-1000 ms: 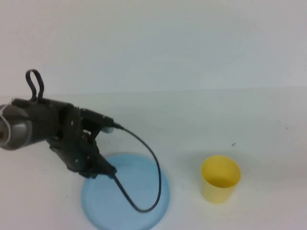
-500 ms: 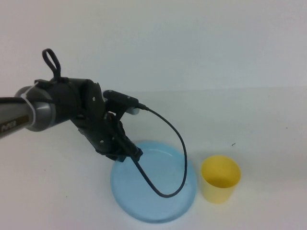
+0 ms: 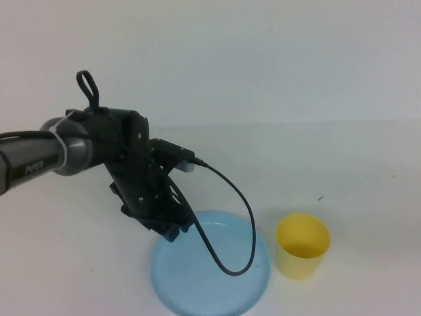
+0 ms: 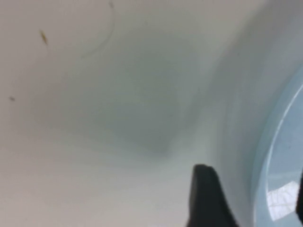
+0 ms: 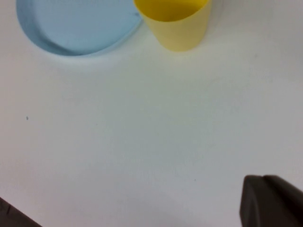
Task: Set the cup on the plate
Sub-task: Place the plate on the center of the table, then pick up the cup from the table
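White worktop [image 3: 342, 158] carrying plate [image 3: 210, 270] and cup [image 3: 302, 245].
Standing upright just beside plate's right edge, off it: cup. Hovering over plate's left rim, fingers spread, gripping nothing: left claw [image 3: 172, 227]. Raised well away from the plate, pressed together: right claw [image 5: 270, 201], seen only from its wrist.

A: What do the surfaces look like?

B: The cup [image 3: 302, 245] reads as smooth yellow plastic, matt, with only a soft sheen inside. The plate [image 3: 217, 289] is smooth light blue plastic, glossier, catching a pale reflection.

A: And the robot?

B: The left gripper [image 3: 168, 227] looks like matt black hard plastic; the arm behind it has a dull grey metallic sleeve. A smooth black rubbery cable [image 3: 227, 197] loops off it.

A: The table [image 3: 362, 171]?

B: Plain white, smooth, matt.
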Robot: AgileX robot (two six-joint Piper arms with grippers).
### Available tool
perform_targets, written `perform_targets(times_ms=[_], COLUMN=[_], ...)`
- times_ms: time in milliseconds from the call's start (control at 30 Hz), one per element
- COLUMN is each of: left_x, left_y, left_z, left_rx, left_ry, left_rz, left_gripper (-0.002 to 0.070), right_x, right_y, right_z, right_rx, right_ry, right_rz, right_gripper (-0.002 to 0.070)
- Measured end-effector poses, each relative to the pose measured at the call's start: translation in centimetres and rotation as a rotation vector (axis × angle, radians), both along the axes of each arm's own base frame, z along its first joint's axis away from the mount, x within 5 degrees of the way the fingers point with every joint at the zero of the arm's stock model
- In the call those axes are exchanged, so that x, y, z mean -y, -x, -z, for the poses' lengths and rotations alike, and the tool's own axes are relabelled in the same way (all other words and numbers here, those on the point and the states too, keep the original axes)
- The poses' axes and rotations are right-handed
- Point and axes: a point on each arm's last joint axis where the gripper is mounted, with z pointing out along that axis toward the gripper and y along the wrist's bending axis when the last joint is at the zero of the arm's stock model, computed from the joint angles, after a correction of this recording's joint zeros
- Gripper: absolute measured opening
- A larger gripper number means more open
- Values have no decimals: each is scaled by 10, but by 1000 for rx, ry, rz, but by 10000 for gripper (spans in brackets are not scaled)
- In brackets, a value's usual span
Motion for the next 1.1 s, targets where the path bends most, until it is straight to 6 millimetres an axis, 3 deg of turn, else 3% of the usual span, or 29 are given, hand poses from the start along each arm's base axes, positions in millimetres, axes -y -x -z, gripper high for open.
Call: perform_targets(times_ms=[100,167,267,333,500,600,867,1000,1100], left_x=[0,-2,-9,-15,-36,-45,-68,-87,-98], left_y=[0,3,13,21,58,85,161,193,207], left_z=[-24,-50,-103,-135,-205,-229,-234,-216,-197], left_rx=[37,103,279,400,612,634,803,807,786], left_ry=[6,22,58,71,98,153,232,204,181], left_rz=[23,32,50,52,21,-28,-13,-48,-99], left_gripper=[393,333,140,65,8,3,1,1,1], right_x=[1,2,-1,-7,-27,-44,-98,-114,-123], right_y=[-7,-12,-19,-22,-36,-51,-104,-133,-154], right_z=[2,0,-4,-6,-5,-2,0,4,7], right_rx=[1,16,57,86,117,92,13,-54,-80], right_ry=[2,1,-29,-45,-55,-55,45,201,236], right_rz=[15,29,38,4,-90,-161,-295,-299,-289], right_gripper=[0,0,0,0,0,0,0,14,87])
